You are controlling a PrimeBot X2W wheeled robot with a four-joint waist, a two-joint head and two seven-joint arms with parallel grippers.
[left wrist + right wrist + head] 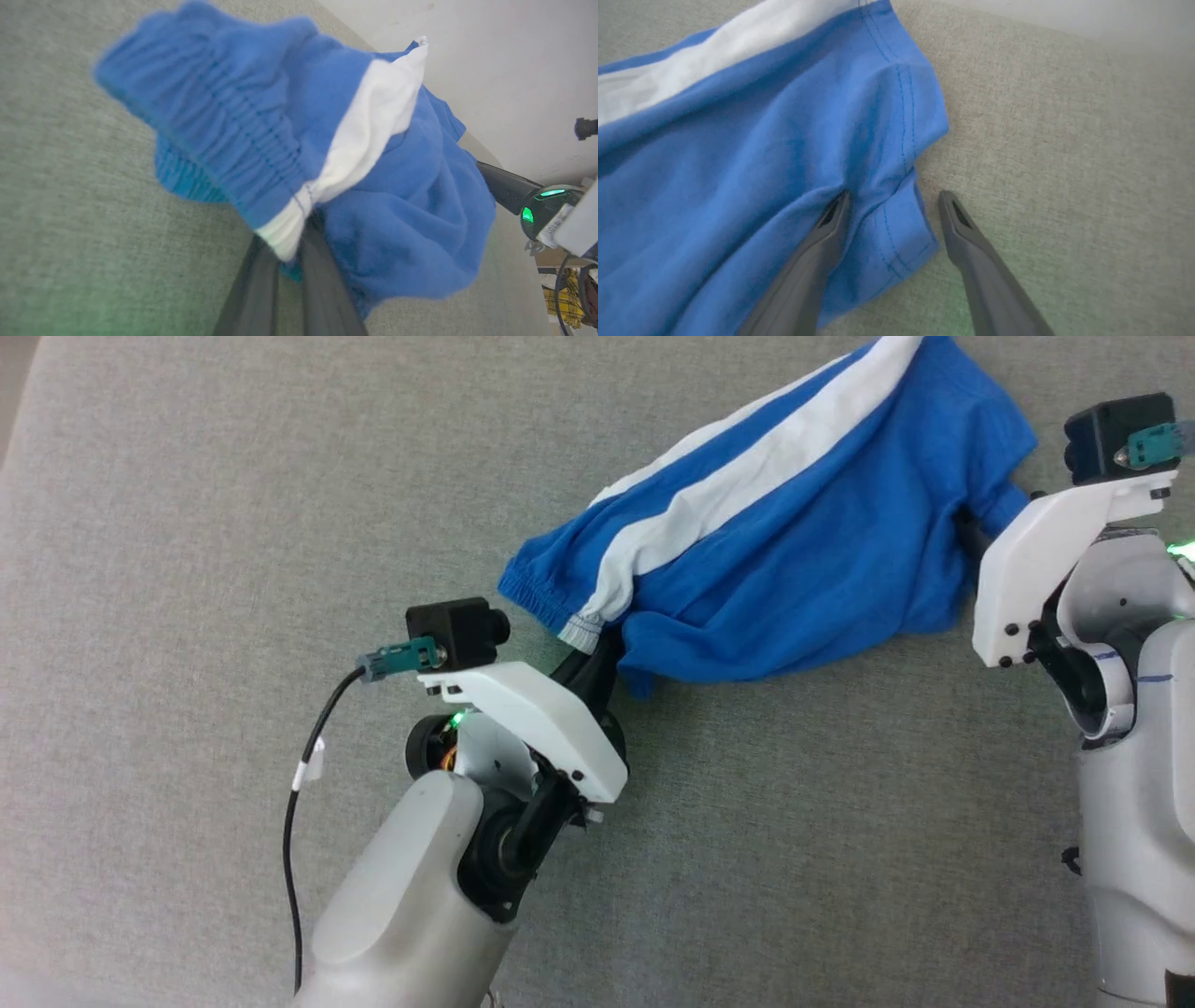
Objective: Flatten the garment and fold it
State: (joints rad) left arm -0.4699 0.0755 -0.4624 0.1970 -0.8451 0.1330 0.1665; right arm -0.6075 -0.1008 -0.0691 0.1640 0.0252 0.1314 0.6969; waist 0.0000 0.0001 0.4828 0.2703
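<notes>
The left pincer [602,649] pinches the gathered waistband [224,140] of the garment [794,551], which lies rumpled on the grey counter [187,569], while the right pincer [892,203] stands spread astride a hem corner [896,242]: light, limp cloth, probably best held by its stitched edges.

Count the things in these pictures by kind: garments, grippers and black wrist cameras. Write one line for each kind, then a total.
Garments: 1, the blue garment
Grippers: 2, the left gripper and the right gripper
Black wrist cameras: 2, the left wrist camera and the right wrist camera
Total: 5
</notes>
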